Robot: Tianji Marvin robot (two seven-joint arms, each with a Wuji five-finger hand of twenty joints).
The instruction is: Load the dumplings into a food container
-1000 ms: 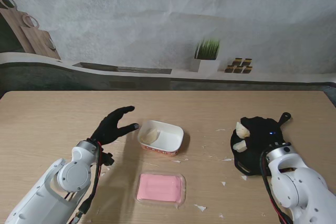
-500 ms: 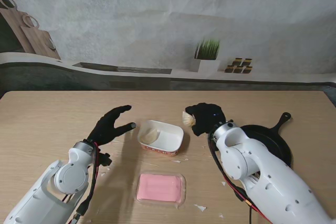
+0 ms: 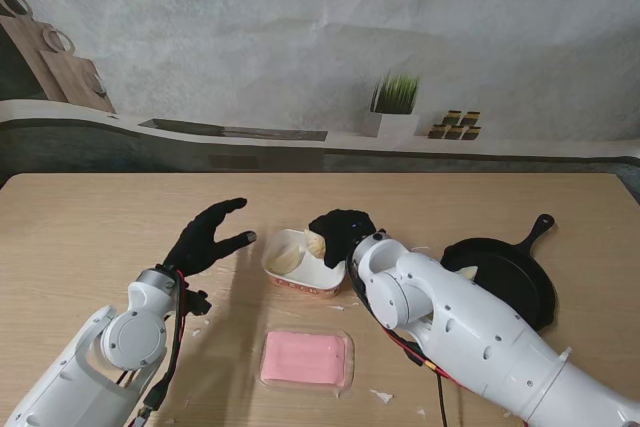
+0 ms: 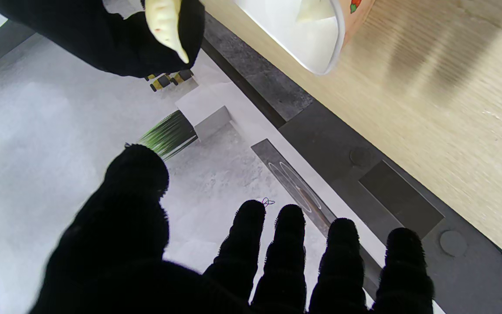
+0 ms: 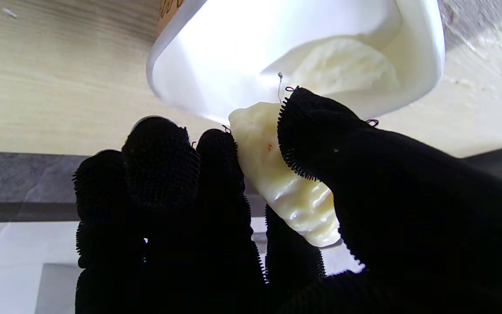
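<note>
A white food container (image 3: 308, 265) sits mid-table with one dumpling (image 3: 287, 259) lying inside, also visible as the pale dumpling in the box (image 5: 342, 65). My right hand (image 3: 342, 230), in a black glove, hovers over the container's right rim, shut on a second dumpling (image 5: 283, 174) pinched between thumb and fingers; the same held dumpling (image 4: 164, 22) shows in the left wrist view. My left hand (image 3: 212, 235) floats open, fingers spread, just left of the container (image 4: 303, 35) and touching nothing.
A black frying pan (image 3: 505, 277) lies to the right with one dumpling (image 3: 467, 272) at its left edge. A pink lid in clear plastic (image 3: 306, 358) rests nearer to me than the container. White crumbs dot the table. A potted plant (image 3: 393, 107) is printed on the backdrop.
My right hand lifted a dumpling from the pan and swung left across the table to the container's rim. The left hand barely moved.
</note>
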